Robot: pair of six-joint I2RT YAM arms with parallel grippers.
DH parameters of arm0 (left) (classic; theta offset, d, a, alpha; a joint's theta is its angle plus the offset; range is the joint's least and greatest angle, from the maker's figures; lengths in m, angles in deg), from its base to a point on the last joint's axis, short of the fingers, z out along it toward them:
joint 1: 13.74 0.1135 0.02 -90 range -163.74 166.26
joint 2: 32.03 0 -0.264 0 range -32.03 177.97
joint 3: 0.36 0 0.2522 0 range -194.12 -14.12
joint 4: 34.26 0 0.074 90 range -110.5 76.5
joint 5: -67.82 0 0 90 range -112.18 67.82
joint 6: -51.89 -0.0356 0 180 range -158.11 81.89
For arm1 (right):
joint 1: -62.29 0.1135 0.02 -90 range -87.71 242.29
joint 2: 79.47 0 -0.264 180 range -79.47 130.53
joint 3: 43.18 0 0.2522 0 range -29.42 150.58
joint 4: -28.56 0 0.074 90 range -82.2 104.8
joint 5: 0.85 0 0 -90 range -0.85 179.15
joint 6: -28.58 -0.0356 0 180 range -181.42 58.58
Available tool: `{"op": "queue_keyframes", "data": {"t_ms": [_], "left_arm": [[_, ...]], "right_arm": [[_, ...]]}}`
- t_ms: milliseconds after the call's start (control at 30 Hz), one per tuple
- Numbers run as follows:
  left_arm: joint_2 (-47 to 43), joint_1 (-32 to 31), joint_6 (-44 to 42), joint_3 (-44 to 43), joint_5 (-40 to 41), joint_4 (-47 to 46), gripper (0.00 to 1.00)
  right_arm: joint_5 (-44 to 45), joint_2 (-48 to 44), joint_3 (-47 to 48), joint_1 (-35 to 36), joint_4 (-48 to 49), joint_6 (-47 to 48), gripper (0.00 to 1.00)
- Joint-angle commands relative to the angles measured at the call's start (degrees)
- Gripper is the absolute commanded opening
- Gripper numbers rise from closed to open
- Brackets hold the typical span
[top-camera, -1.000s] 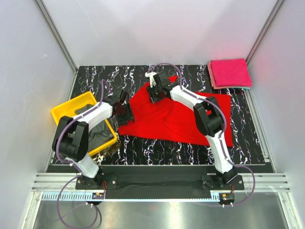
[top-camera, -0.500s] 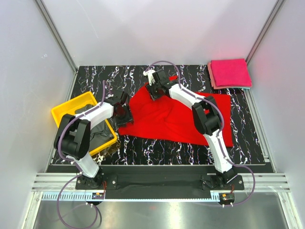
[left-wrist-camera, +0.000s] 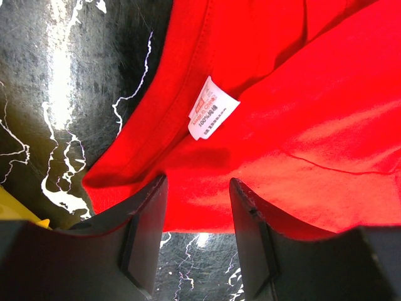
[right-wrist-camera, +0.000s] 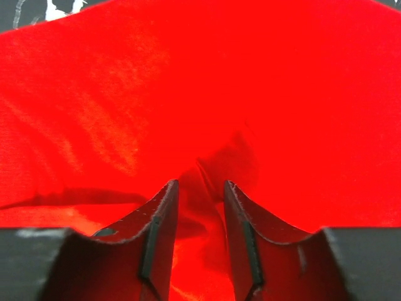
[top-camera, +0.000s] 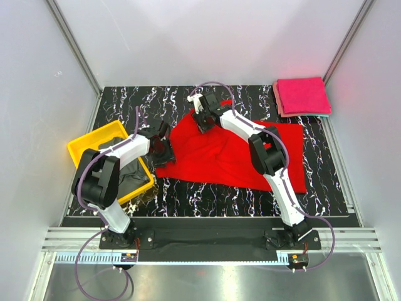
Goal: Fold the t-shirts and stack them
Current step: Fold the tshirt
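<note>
I am taking the red t-shirt [top-camera: 232, 153] as my reference. It lies spread and rumpled across the middle of the black marbled table [top-camera: 144, 100].

The left arm leans in low from its base, forearm angled toward the shirt's left corner. The left gripper [left-wrist-camera: 197, 188] sits on that corner. Its jaws stand apart astride the hem, and the cloth between them lies flat rather than bunched, so I read it as not clamped. The white neck label [left-wrist-camera: 213, 116] shows just beyond the fingertips.

The right arm is stretched long across the shirt, its elbow over the middle of the cloth and its wrist at the far left edge. The right gripper [right-wrist-camera: 199, 188] points down into the fabric there. A puckered ridge of red cloth rises between its two fingers, not yet pinched by them.

Left of the shirt is a yellow tray [top-camera: 88, 145] holding a dark grey t-shirt [top-camera: 128, 170]. Just beyond the shirt's far right corner lies a folded stack of magenta-pink t-shirts [top-camera: 302, 95].
</note>
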Motion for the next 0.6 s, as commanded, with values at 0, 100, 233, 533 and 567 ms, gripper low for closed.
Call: {"op": "queue_keyframes", "data": {"t_ms": [0, 100, 233, 533, 567], "left_arm": [[0.17, -0.16, -0.29, -0.50, 1.82, -1.42, 0.49], [1.05, -0.25, -0.38, -0.59, 1.91, -0.98, 0.49], [1.14, -0.16, -0.20, -0.06, 2.26, -1.07, 0.49], [2.45, -0.34, 0.06, 0.99, 2.61, -1.07, 0.50], [2.37, -0.34, 0.06, 1.17, 2.52, -1.15, 0.49]], "right_arm": [[1.04, 0.07, 1.78, -0.43, -0.09, 0.98, 0.41], [1.56, 0.16, 1.87, -0.43, 0.53, 0.90, 0.28], [2.62, -0.45, 2.04, -0.43, 1.67, 0.90, 0.00], [2.44, -5.90, -3.58, -2.19, 12.12, -2.27, 0.00], [2.53, -5.99, -4.02, -2.28, 12.48, -2.27, 0.00]]}}
